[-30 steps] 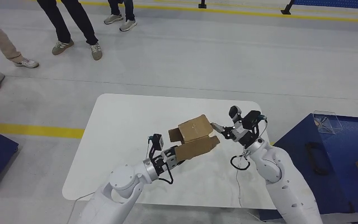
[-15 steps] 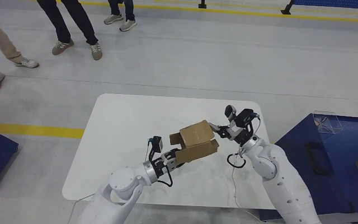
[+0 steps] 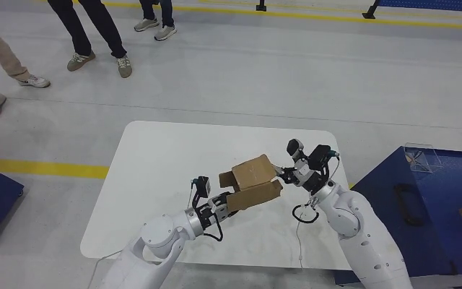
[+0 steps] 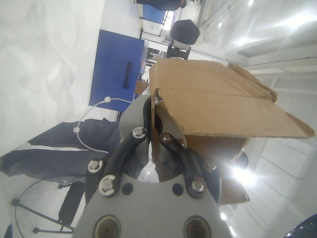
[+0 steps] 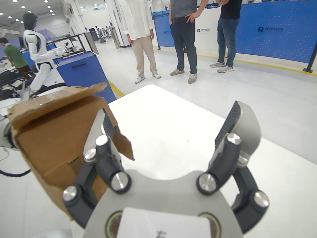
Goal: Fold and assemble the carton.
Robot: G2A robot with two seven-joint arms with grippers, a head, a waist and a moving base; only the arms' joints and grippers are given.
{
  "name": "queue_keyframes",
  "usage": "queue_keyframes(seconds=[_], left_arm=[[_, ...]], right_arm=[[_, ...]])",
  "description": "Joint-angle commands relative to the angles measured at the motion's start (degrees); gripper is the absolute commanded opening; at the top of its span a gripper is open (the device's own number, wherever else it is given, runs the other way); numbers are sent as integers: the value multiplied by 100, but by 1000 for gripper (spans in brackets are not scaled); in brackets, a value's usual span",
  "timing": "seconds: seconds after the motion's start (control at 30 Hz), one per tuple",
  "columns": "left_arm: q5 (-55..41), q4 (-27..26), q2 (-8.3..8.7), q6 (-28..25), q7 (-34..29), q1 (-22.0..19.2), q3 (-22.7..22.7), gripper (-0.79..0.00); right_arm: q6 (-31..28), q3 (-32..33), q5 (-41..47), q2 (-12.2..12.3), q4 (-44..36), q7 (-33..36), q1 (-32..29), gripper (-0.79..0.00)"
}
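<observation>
A brown cardboard carton (image 3: 249, 184) is held tilted above the middle of the white table (image 3: 159, 173), with flaps loose at both ends. My left gripper (image 3: 221, 204) is shut on a flap at the carton's lower near end; in the left wrist view the flap edge sits pinched between the fingers (image 4: 138, 122) and the carton (image 4: 213, 100) rises beyond. At the carton's other end my right gripper (image 3: 284, 175) stands open. In the right wrist view one of its fingers (image 5: 107, 125) lies against the carton (image 5: 52, 132) flap, and the right gripper (image 5: 171, 125) holds nothing.
A blue cabinet (image 3: 408, 202) stands close beside the table on the right arm's side. A looped cable (image 3: 302, 212) hangs under the right wrist. Several people (image 5: 183, 25) stand on the floor beyond the table's far edge.
The right gripper has moved in toward the carton's end until it reaches the flap. The carton and left gripper have barely moved.
</observation>
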Motion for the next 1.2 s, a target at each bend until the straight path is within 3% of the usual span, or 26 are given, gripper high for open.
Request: queue_keyframes(seconds=[0.0,0.3,0.6,0.73,0.9,1.17], left_arm=[[-1,-1,-2,7,3,-1,0,-785],[16,-15,-10,21,-29,-18,3,-785],[-58,34,-19,-25,8,-17,-56,-785],[-69,44,-23,-45,10,-14,-63,-785],[-28,49,-26,-41,22,-17,-64,-785],[-12,138,-45,36,180,-92,-81,-785]], right_arm=[[-6,-47,-68,1,-66,154,-25,0],[15,-215,-10,-33,-60,289,51,0],[-10,82,201,-2,35,247,75,0],[273,236,178,6,134,225,114,0],[675,-36,-458,-37,279,187,250,0],[457,-230,-364,-67,151,343,234,0]])
